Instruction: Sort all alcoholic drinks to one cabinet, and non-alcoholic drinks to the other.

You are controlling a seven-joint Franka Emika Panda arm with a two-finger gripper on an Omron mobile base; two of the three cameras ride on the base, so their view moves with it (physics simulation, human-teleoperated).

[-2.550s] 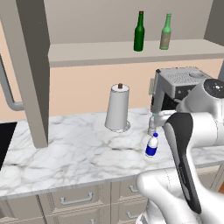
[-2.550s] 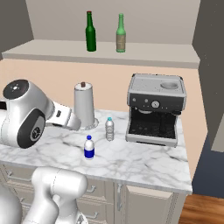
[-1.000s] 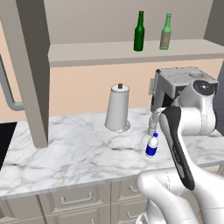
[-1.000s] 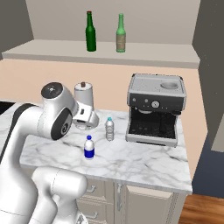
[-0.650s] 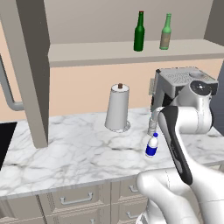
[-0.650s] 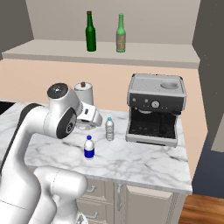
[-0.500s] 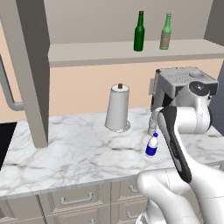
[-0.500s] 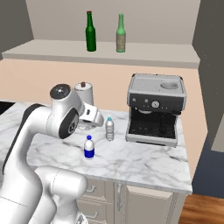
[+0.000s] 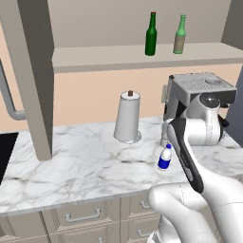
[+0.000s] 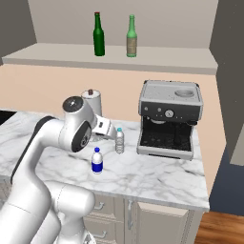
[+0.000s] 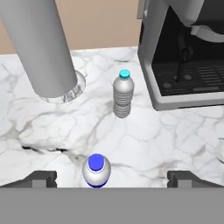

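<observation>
Left base view: the blue bottle [image 9: 164, 158] stands upright, cap up, on the marble counter [image 9: 71, 161], in front of the paper-towel roll [image 9: 127, 117] and to its right. The clear bottle [image 9: 164, 138] is mostly hidden behind the arm, between the roll and the coffee machine [image 9: 199, 90]. On the shelf [image 9: 118, 54] above the roll, the dark green bottle [image 9: 151, 35] and the olive bottle [image 9: 179, 35] stand upright, necks up, near each other.

Right base view: the blue bottle [image 10: 97, 161] stands in front of the roll [image 10: 91, 104]; the clear bottle [image 10: 119, 141] stands upright to the roll's right, between it and the coffee machine [image 10: 169, 118]. The dark green bottle [image 10: 98, 35] and olive bottle [image 10: 131, 37] stand on the shelf [image 10: 71, 56] above the roll.

Hand view: the gripper [image 11: 111, 177] hangs over the counter [image 11: 153, 144] with its jaws spread wide and nothing between them but the blue bottle [image 11: 96, 169] below, seen from above, cap toward the camera. The clear bottle [image 11: 123, 95] stands upright just right of the roll [image 11: 41, 48], with the coffee machine [image 11: 183, 57] further right.
</observation>
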